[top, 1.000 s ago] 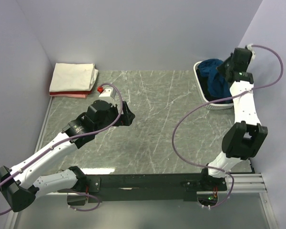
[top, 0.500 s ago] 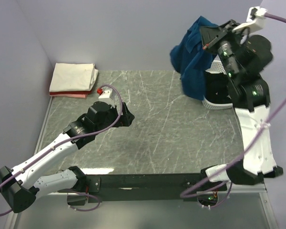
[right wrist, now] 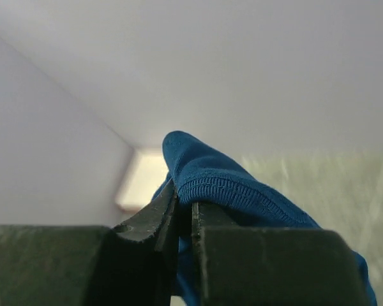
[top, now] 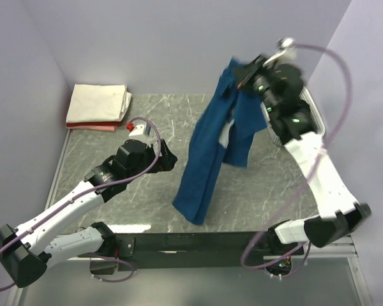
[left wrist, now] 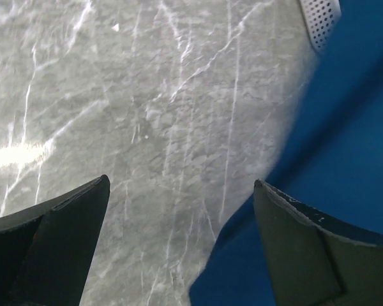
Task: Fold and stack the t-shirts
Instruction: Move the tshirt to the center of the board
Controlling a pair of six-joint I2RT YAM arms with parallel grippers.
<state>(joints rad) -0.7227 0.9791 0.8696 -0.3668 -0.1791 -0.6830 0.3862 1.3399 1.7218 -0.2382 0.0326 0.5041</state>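
My right gripper (top: 244, 71) is shut on the hem of the navy blue t-shirt (top: 207, 153) and holds it high over the table's middle. The shirt hangs down long, and its lower end (top: 191, 213) is near the front edge. The right wrist view shows my gripper (right wrist: 185, 210) pinching the blue ribbed hem (right wrist: 223, 182). My left gripper (top: 169, 156) is open and empty, just left of the hanging shirt. In the left wrist view my gripper (left wrist: 182, 204) is low over the marble, with the blue cloth (left wrist: 345, 127) at its right finger. The cream-white folded shirt (top: 99, 102) lies on the pink-red one (top: 89, 127) at the back left. No black shirt is in view.
The white lattice basket (top: 314, 109) stands at the back right, mostly hidden behind my right arm; its corner shows in the left wrist view (left wrist: 320, 18). Purple walls close the back and both sides. The black rail (top: 198, 242) runs along the front edge.
My right gripper lifted the blue shirt out of the basket and swung it left over the table, where it now hangs unrolled. My left gripper barely moved.
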